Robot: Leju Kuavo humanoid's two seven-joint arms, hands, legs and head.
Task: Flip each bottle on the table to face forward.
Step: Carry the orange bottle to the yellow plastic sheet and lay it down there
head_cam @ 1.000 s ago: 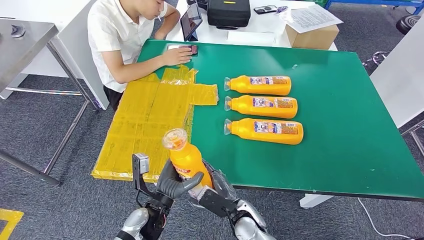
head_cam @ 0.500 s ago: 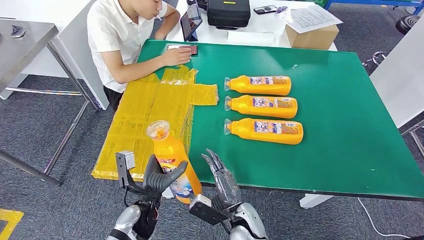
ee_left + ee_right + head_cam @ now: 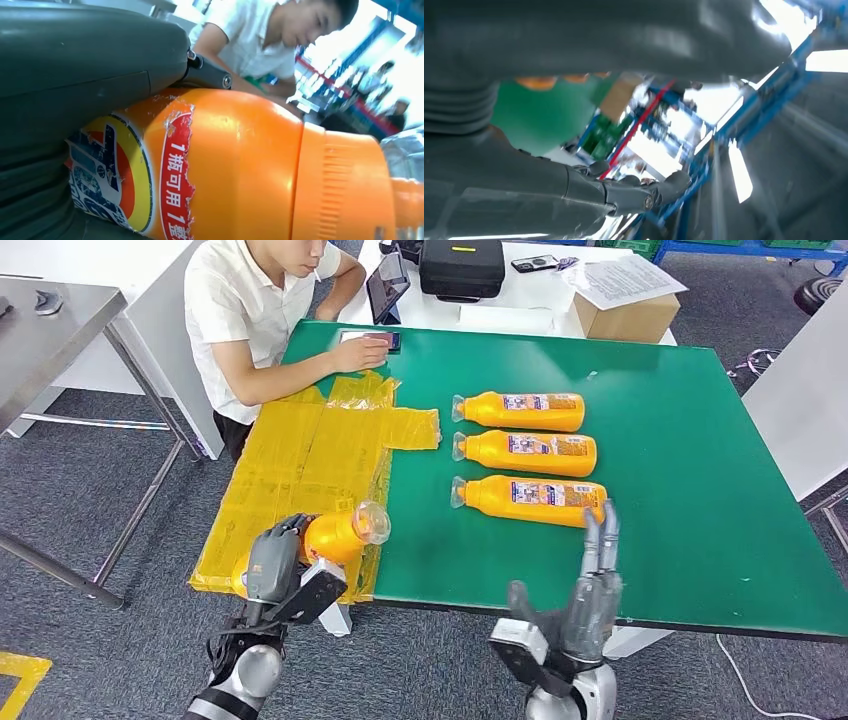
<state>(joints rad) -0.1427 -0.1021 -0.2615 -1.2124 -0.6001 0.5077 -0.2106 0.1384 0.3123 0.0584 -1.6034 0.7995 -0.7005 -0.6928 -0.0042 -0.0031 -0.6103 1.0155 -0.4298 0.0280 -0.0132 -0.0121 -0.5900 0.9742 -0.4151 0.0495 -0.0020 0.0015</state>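
Since a second ago, the bottle I am holding has gone from standing upright in front of me, cap up, to lying tipped on its side, and my right hand has swung out to the right.

Going from the biggest thing down: the green table is spreading across the middle of the room, with a patch of yellow tape covering its near left part. A person in a white shirt is sitting at the far left corner, one hand resting on a phone. Behind the table a white desk is carrying a cardboard box and a black case, and grey carpet is lying all around.

Three more bottles are lying in a row on the green, caps to the left, labels showing.

My left hand is wrapping round the body of the held bottle over the near edge of the yellow patch; the wrist view is showing its torn label turned outward. My right hand is hovering with fingers stretched apart and nothing in them, high above the near edge of the table.

I am judging that I am in the setting-down step. Next I am needing to lower this bottle onto the table label up, then release.
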